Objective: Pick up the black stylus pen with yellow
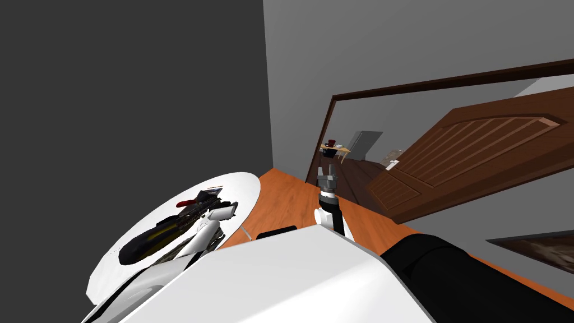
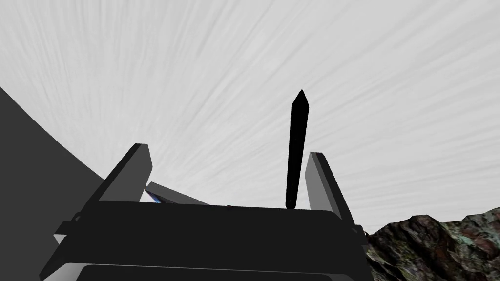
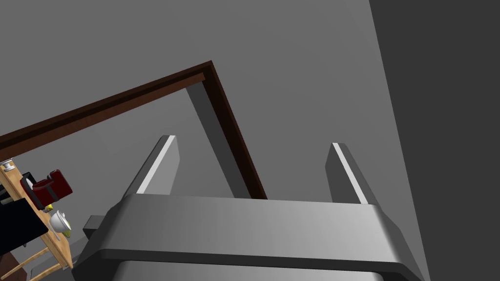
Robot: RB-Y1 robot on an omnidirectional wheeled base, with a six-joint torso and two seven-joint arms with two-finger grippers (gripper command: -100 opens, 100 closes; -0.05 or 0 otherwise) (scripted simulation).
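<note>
the left wrist view shows the black stylus pen [image 2: 297, 151] lying on the white table [image 2: 195, 73] between the spread fingers of the left gripper [image 2: 227, 151], just beside 1, unpinched. the table's curved edge runs near the other finger; a dark mottled lump [image 2: 439, 244] sits close by. from the head view, the right gripper [image 1: 328, 170] hangs well apart, jaws spread.

This is a home, one room of a house. A brown panelled door [image 1: 471, 151] stands open in a dark wooden frame [image 1: 426, 84], with plain grey walls on both sides of it. The floor [image 1: 291, 196] before the door is of orange-brown wood. Near the door stands a round white table [image 1: 246, 188]. Beyond the door, in the next room, a small wooden table [image 1: 342, 150] carries a white cup [image 3: 58, 222] and a red vessel [image 3: 51, 188].
</note>
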